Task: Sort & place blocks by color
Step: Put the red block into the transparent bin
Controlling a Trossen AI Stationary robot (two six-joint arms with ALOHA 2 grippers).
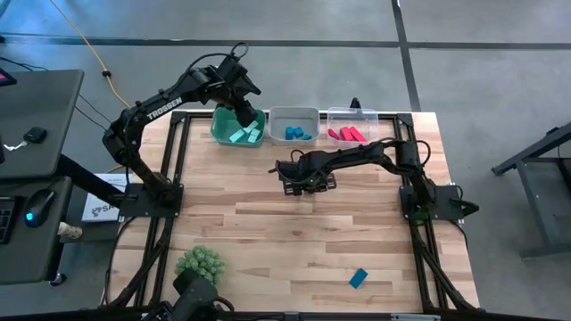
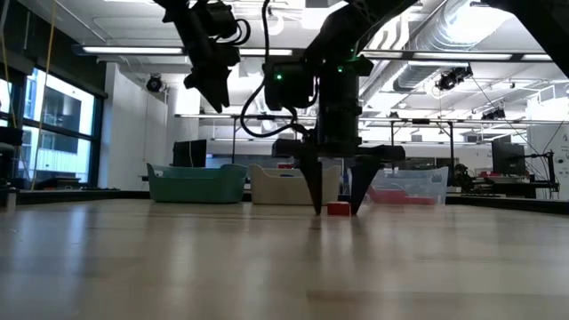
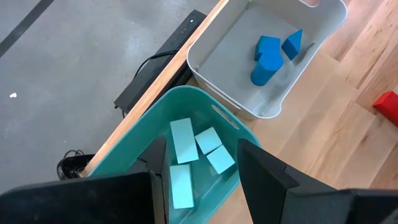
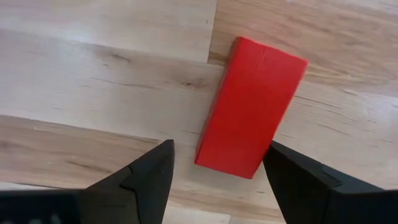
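1. Right gripper (image 4: 214,165) is down at the table (image 1: 294,259) surface, mid-table toward the far edge, jaws spread wide on either side of a red block (image 4: 252,106) lying flat. Nothing gripped yet.
2. Risk: the block sits skewed to the jaw line, with its end just beside one finger (image 4: 298,180). Closing could twist it or squirt it out sideways.
3. Risk: fingertips look to be at the wood in the low view. Pressing lower could scrape or jam.
4. Left gripper (image 3: 202,171) hangs over the teal bin (image 1: 225,134) at the far edge, jaws partly open and empty. Light teal blocks (image 3: 196,152) lie in the bin below.
5. Risk: the clear bin (image 1: 370,114) with the red blocks (image 1: 346,135) is beside the white bin (image 1: 294,114) holding blue blocks (image 1: 298,133). A short carry would mis-sort.
6. A lone blue block (image 1: 358,278) lies near the table's near edge, unsorted, well apart from both grippers. Easy to miss.
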